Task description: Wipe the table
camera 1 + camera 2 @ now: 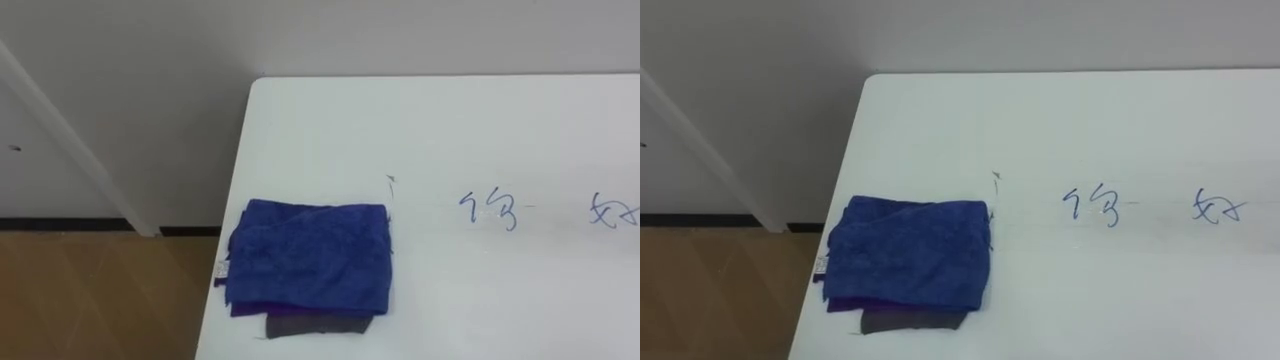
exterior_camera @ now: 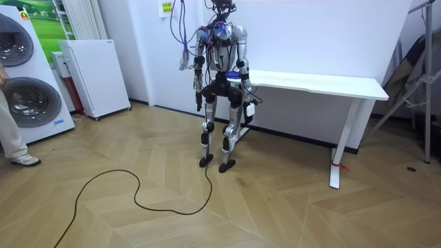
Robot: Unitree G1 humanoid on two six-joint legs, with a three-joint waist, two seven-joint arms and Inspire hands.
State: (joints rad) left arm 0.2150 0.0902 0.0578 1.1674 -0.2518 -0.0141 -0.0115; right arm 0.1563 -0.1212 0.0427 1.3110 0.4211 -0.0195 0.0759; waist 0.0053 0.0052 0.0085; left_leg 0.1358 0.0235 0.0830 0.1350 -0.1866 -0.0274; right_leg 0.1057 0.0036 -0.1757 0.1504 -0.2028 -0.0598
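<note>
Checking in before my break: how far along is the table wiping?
Nothing looks wiped yet: the blue pen marks show on the white table. No step is under way: the folded blue cloth lies free near its left edge. Picking it up and wiping remain.

a white table [image 1: 1120, 110] is stretching in from the right, its corner lying at the upper left. a folded blue cloth [image 1: 910, 250] is lying near the table's left edge, with a purple layer [image 1: 845, 303] and a grey layer [image 1: 910, 320] peeking out under its near side. two blue ink scribbles [image 1: 1092, 205] are sitting on the tabletop to the cloth's right, apart from it. a wood floor [image 1: 710, 290] is showing past the table's left edge, below a pale wall [image 1: 790, 60].
</note>
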